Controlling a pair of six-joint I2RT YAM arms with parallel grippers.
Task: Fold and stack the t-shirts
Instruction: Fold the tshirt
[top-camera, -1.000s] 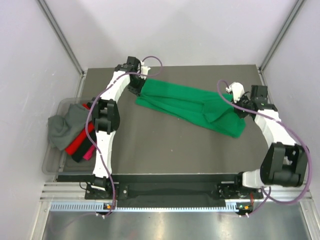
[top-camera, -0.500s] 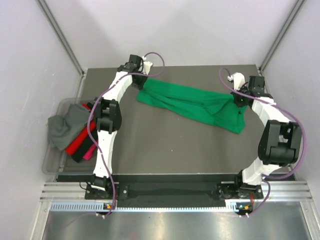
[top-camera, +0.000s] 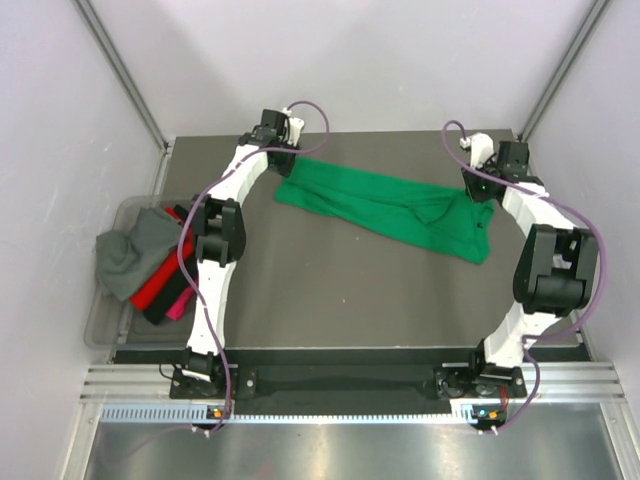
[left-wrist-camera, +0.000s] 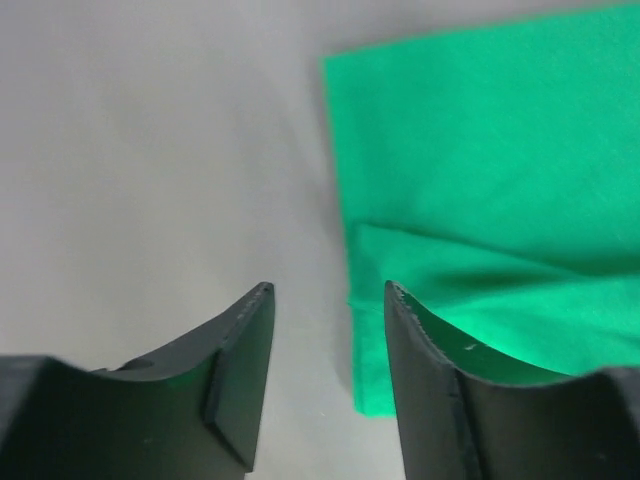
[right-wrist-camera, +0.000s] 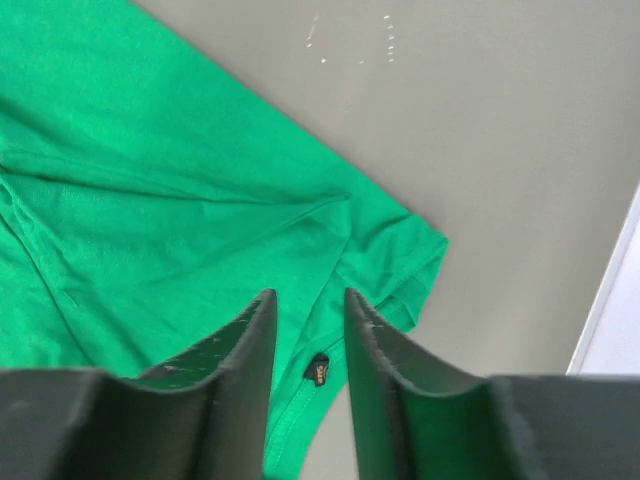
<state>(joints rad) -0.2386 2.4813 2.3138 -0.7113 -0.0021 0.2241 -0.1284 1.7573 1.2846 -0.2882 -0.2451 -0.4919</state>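
The bright green t-shirt lies stretched out across the far half of the dark table, slanting from back left to right. My left gripper hovers over its left end. In the left wrist view the left gripper is open, with the shirt's edge below, by the right finger. My right gripper is over the shirt's right end. In the right wrist view it is open above the cloth and a small black label. Neither gripper holds anything.
A clear plastic bin at the table's left edge holds a grey t-shirt, a red one and a pink one. Grey walls close in the back and both sides. Purple cables loop off both arms.
Both grippers, shut on the green shirt's ends a second ago, have moved toward the back and opened. The shirt has shifted back and now lies flat on the table.
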